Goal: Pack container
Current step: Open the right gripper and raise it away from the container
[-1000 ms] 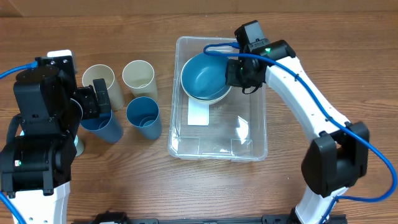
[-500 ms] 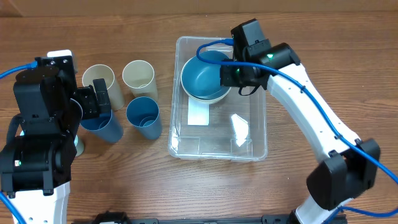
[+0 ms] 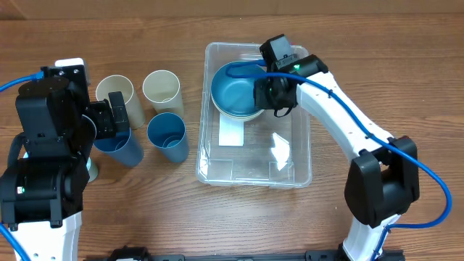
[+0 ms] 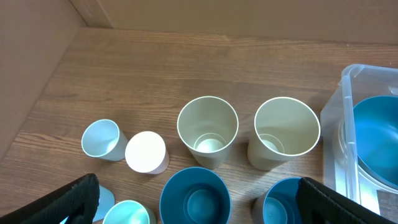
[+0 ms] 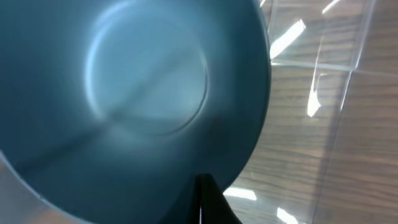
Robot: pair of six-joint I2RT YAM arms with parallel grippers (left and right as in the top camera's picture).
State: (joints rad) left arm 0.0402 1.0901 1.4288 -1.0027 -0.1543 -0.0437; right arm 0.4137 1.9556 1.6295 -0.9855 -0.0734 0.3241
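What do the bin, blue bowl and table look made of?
The container: clear glossy plastic by the look; wood grain shows through, glare on its floor. The blue bowl: likely smooth plastic, soft sheen. The table: wood or wood-look laminate, visible grain.

A tall cream plastic cup (image 3: 116, 91) and a second cream cup (image 3: 162, 88) are set upright side by side on the brown wooden table (image 3: 391, 51). Just beside them stand a tall blue plastic cup (image 3: 167, 135) and a second blue cup (image 3: 127, 151). A round blue bowl (image 3: 233, 90) is nested in a round cream bowl (image 3: 245, 115). Further left, a small pale-blue cup (image 4: 101, 139) is seen standing upright, with a small white cup (image 4: 147, 152) just beside it.
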